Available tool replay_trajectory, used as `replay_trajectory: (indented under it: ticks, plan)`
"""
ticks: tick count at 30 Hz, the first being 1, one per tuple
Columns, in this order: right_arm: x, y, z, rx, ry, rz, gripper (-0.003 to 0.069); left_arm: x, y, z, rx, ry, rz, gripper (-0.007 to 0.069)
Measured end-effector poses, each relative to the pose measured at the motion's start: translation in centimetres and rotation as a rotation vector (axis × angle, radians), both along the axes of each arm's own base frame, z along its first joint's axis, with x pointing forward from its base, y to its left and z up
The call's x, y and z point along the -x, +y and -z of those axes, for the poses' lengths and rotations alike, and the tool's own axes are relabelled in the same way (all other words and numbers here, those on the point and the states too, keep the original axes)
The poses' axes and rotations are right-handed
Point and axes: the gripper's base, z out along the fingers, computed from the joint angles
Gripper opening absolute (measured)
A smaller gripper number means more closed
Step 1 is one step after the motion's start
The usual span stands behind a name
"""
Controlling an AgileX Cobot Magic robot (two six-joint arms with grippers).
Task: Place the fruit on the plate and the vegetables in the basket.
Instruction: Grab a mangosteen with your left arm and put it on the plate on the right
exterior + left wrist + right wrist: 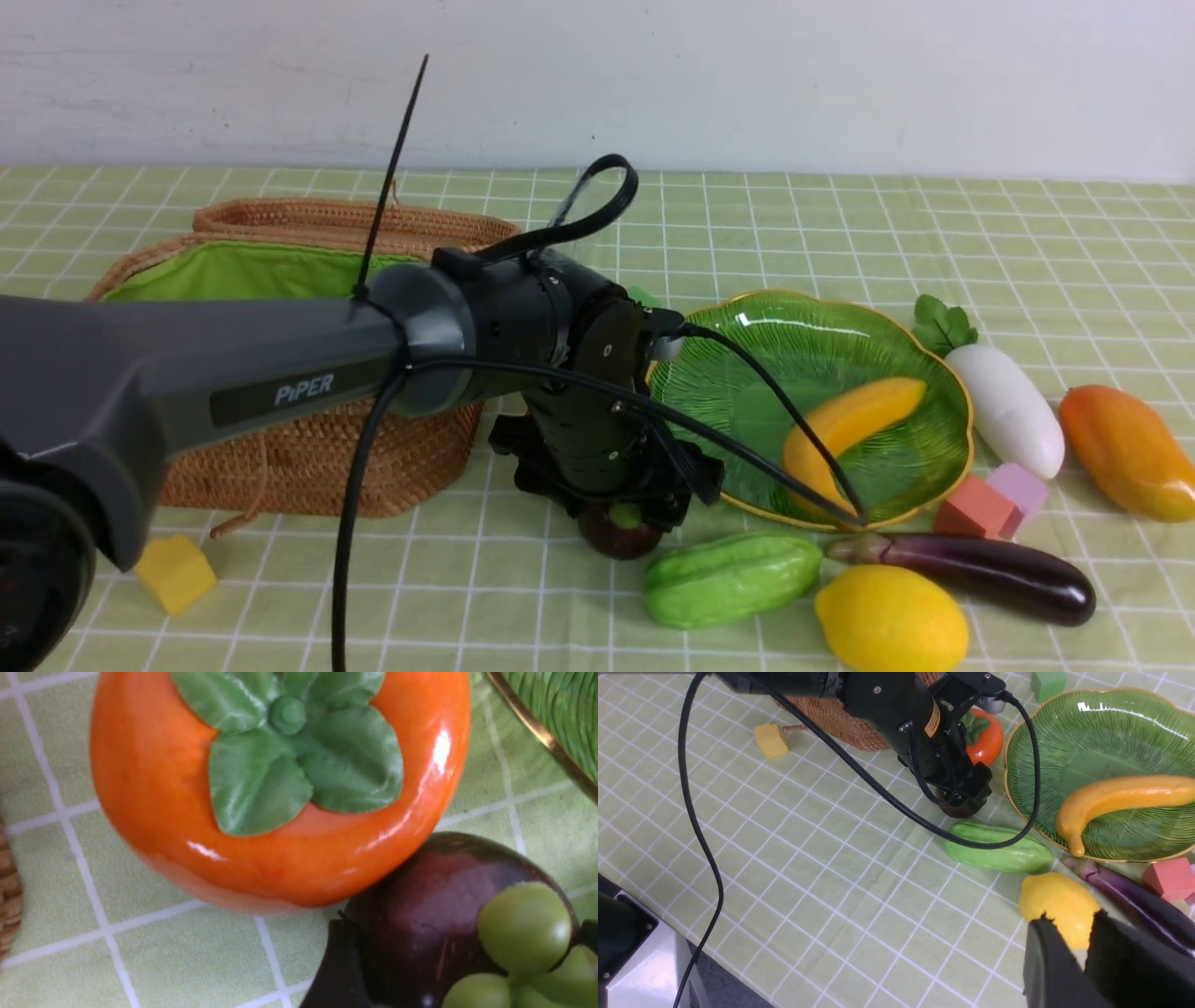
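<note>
My left gripper [621,518] is down on the table beside the plate [747,411], open around the dark purple mangosteen [619,539]. In the left wrist view the fingers [336,970] flank the mangosteen [420,914], and the orange persimmon [280,858] touches it. A banana [845,429] lies on the plate. The gourd [731,579], lemon [892,621], eggplant [980,574], radish [1004,406] and mango [1125,453] lie on the cloth. The basket [308,457] stands open behind the left arm. My right gripper [1071,921] hovers part open and empty above the lemon [1059,900]. No chili shows.
A yellow foam cube [175,571] lies in front of the basket. Red [976,509] and purple [1019,487] cubes sit between the plate and the radish. A green cube [1048,683] lies beyond the plate. The left arm's cable [747,439] drapes over the plate's rim.
</note>
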Motion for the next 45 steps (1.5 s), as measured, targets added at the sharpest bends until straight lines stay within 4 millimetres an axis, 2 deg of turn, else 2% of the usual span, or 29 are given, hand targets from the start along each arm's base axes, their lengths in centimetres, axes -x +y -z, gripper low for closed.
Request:
replay_trajectory:
  ticks: [9, 14, 20, 21, 22, 23, 24, 26, 27, 30, 32, 34, 36, 37, 38, 39, 42, 45]
  plan:
    - [0.0, 0.0, 0.0, 0.0, 0.001, 0.0, 0.0148, 0.1, 0.1, 0.0, -0.022, 0.021, 0.001, 0.0549]
    - [0.0, 0.0, 0.0, 0.0, 0.001, 0.0, 0.0149, 0.7, 0.8, -0.8, -0.087, 0.071, 0.005, 0.0549]
    - [0.0, 0.0, 0.0, 0.001, -0.002, 0.002, 0.0155, 1.8, 1.7, -5.0, -0.075, 0.054, 0.001, 0.0549]
    - [0.0, 0.0, 0.0, 0.002, -0.003, 0.003, 0.0155, 1.8, 1.7, -5.0, -0.077, 0.055, 0.001, 0.0549]
    - [-0.1, -0.1, 0.0, 0.007, -0.012, 0.009, 0.0157, 2.2, 1.8, -6.6, -0.046, 0.036, -0.002, 0.0549]
    - [-0.1, -0.1, 0.0, 0.008, -0.014, 0.011, 0.0157, 2.2, 1.8, -6.8, -0.043, 0.032, 0.002, 0.0549]
    - [-0.3, -0.2, -0.1, 0.019, -0.034, 0.025, 0.0157, 2.4, 1.7, -8.2, -0.004, -0.012, 0.025, 0.0549]
    - [-0.6, -0.5, -0.2, 0.035, -0.063, 0.048, 0.0158, 2.5, 1.1, -9.5, 0.037, -0.095, 0.085, 0.0549]
    - [-0.8, -0.7, -0.3, 0.05, -0.091, 0.071, 0.016, 2.4, 0.2, -10.4, 0.075, -0.183, 0.156, 0.0549]
    - [-1.2, -1.0, -0.5, 0.064, -0.127, 0.116, 0.016, 2.4, -1.4, -11.0, 0.12, -0.316, 0.27, 0.0549]
    - [-1.6, -1.4, -0.7, 0.067, -0.158, 0.171, 0.016, 2.2, -3.3, -10.6, 0.157, -0.424, 0.359, 0.0549]
    - [-1.8, -1.6, -0.8, 0.07, -0.177, 0.201, 0.016, 1.8, -4.2, -10.1, 0.187, -0.482, 0.383, 0.0549]
    - [-1.9, -1.7, -0.9, 0.064, -0.193, 0.228, 0.016, 0.7, -5.3, -8.3, 0.214, -0.532, 0.386, 0.0549]
    - [-1.9, -1.8, -0.9, 0.063, -0.194, 0.229, 0.016, 0.6, -5.3, -8.2, 0.214, -0.534, 0.385, 0.0549]
    - [-1.9, -1.7, -0.9, 0.058, -0.19, 0.232, 0.0162, 0.1, -5.7, -7.0, 0.214, -0.545, 0.383, 0.0549]
    - [-1.9, -1.7, -0.9, 0.058, -0.19, 0.232, 0.0162, 0.0, -5.7, -6.9, 0.214, -0.545, 0.382, 0.0549]
    - [-1.9, -1.7, -0.9, 0.05, -0.185, 0.225, 0.0162, -0.7, -6.3, -4.5, 0.202, -0.539, 0.383, 0.0549]
    - [-1.8, -1.6, -0.9, 0.044, -0.175, 0.217, 0.0163, -1.0, -6.6, -3.0, 0.188, -0.518, 0.386, 0.0549]
